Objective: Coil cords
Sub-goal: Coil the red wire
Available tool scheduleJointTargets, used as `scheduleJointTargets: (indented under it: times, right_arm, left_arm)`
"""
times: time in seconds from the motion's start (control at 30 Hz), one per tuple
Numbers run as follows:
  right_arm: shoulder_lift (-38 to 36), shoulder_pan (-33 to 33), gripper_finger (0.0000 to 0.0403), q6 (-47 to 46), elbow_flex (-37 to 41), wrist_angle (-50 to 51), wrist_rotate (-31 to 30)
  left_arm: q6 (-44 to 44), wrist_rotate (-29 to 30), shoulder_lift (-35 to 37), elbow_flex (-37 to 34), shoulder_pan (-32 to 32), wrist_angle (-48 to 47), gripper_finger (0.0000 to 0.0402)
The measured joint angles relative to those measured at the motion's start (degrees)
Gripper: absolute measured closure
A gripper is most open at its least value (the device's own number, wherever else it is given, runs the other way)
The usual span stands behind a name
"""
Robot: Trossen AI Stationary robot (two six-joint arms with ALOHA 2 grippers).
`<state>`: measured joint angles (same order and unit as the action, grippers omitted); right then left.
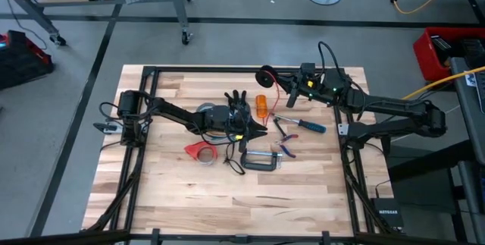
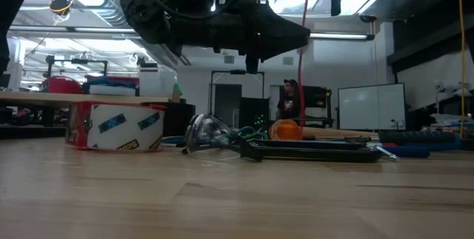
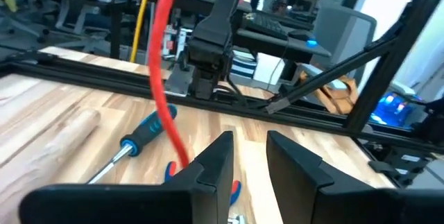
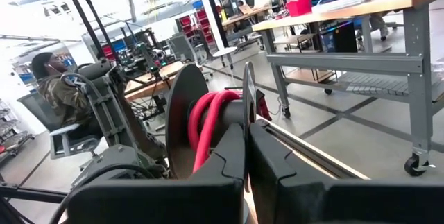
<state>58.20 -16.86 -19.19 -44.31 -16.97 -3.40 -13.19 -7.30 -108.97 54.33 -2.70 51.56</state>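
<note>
Left gripper (image 1: 261, 130): mid-table, arm reaching rightward; jaws narrowly parted, thin red cord (image 3: 164, 85) beside them.
Right gripper (image 1: 282, 75): far edge, jaws closed at black spool (image 4: 182, 116).

The right end effector (image 4: 246, 156) has its dark fingers pressed together. Just beyond them, red cord (image 4: 210, 116) loops around a dark round spool (image 4: 182, 113). A seated person (image 4: 59, 89) shows behind.

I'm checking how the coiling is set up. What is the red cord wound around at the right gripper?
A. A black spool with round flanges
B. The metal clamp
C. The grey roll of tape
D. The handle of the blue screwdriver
A: in the right wrist view, loops of the red cord sit between the round flanges of a black spool just beyond the right gripper.
</note>
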Motion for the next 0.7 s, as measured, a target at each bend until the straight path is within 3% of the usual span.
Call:
scheduleJointTargets:
  times: [0.7]
  right_arm:
    - [0.2, 0.0, 0.0398, 1.3, 0.0, 0.8, 3.2]
  left_arm:
    - [-1.3, 3.5, 0.0, 0.0, 0.5, -8.1, 0.0345]
